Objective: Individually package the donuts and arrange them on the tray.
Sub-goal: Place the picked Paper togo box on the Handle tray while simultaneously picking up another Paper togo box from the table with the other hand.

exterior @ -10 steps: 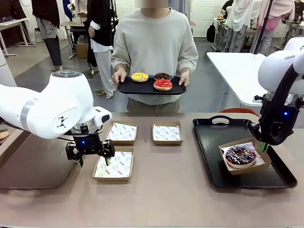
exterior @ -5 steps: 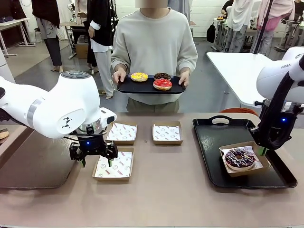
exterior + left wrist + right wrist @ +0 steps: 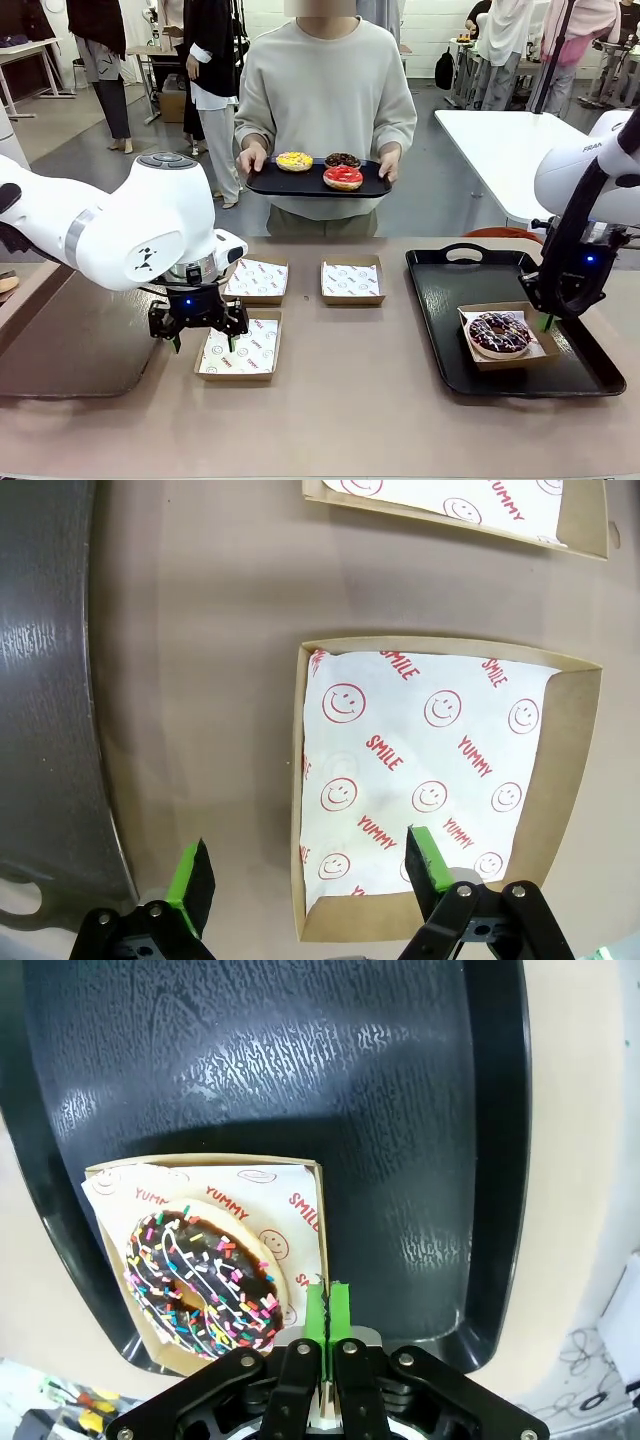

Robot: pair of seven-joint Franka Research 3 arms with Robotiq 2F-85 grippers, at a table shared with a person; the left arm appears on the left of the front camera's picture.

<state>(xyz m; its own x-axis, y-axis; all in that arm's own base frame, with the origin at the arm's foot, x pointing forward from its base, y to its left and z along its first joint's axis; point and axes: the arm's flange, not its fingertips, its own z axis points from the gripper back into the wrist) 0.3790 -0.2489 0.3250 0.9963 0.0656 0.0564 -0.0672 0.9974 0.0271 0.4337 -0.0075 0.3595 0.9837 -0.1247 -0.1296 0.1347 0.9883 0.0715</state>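
Matt brown cardboard box (image 3: 321, 1222) with printed white paper liner (image 3: 118, 1192), glossy pebble-textured black tray (image 3: 300, 1060), glossy red-iced donut (image 3: 343, 178)

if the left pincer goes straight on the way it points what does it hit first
Probably the cardboard box: the open left pincer straddles its side wall, with the printed paper liner under one side and bare table under the other. Depth is unclear.
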